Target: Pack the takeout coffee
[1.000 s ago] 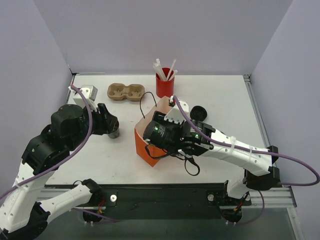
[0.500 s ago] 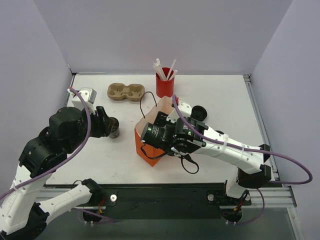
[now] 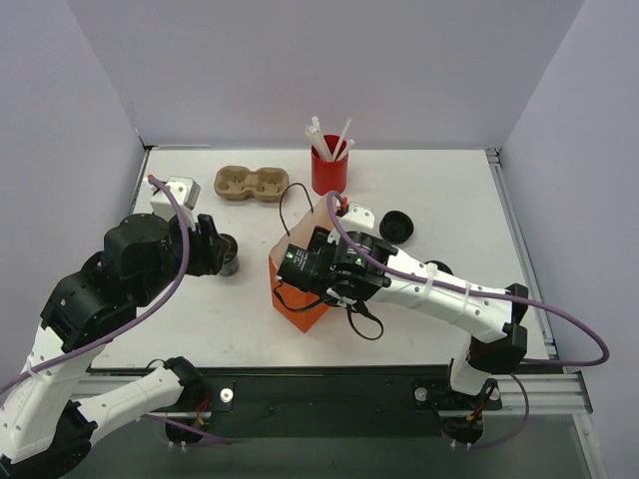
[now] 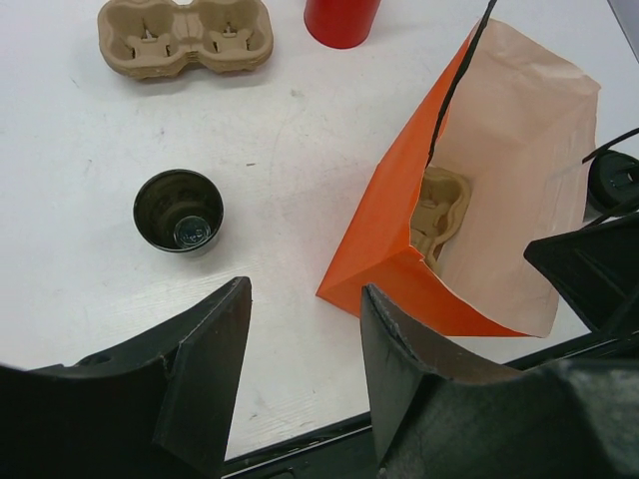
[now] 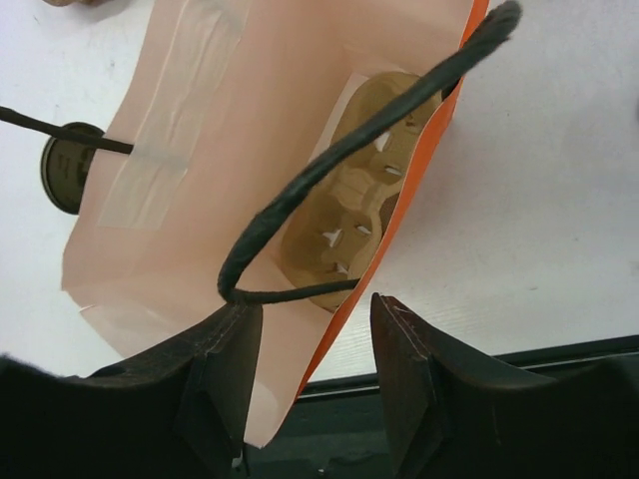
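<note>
One small dark cup (image 3: 229, 263) stands upright and open-topped on the table left of the orange paper bag (image 3: 292, 296); it shows in the left wrist view (image 4: 179, 210). My left gripper (image 3: 212, 249) is open and empty just left of it (image 4: 305, 334). A black lid sits right of the bag, also at the edge of the left wrist view (image 4: 611, 180) and in the right wrist view (image 5: 65, 165). My right gripper (image 3: 318, 274) is open over the bag's near end; the bag's orange wall (image 5: 399, 230) runs between its jaws (image 5: 315, 334).
A tan two-hole carrier (image 3: 252, 184) lies at the back left. Another carrier (image 5: 359, 200) lies inside the bag. A red cup of white straws (image 3: 328, 172) stands behind the bag. The bag's black cord handle (image 5: 329, 160) loops beside my right gripper's left finger.
My right gripper has moved left and down over the bag's near end. The left arm has shifted only slightly beside the cup.
</note>
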